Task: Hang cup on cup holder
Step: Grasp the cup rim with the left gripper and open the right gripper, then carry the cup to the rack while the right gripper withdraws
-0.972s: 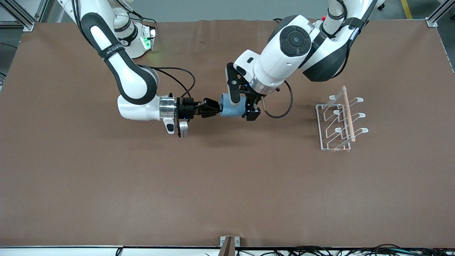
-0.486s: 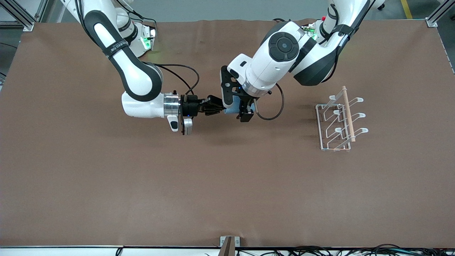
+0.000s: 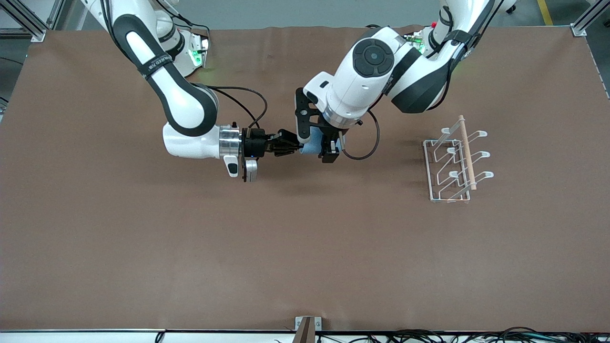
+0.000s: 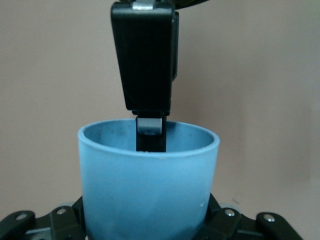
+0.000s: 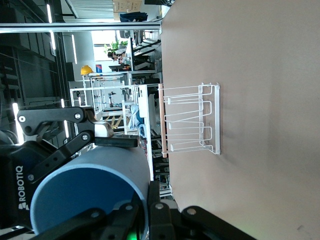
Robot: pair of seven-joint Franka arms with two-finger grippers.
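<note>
light-blue cup (image 3: pixel 310 146) in mid-air over the table (image 3: pixel 143 238), right gripper (image 3: pixel 291 144) pinching its rim, left gripper (image 3: pixel 318 143) clamped around its body, white wire cup holder (image 3: pixel 455 161) well apart toward the left arm's end

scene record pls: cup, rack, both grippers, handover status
cup: light blue, in the air over mid-table, held by both grippers
left gripper: shut on cup, around its body
right gripper: shut on cup at its rim
cup holder: white wire rack with wooden rod, toward the left arm's end, prongs bare
handover: both arms grip, right not yet released
</note>
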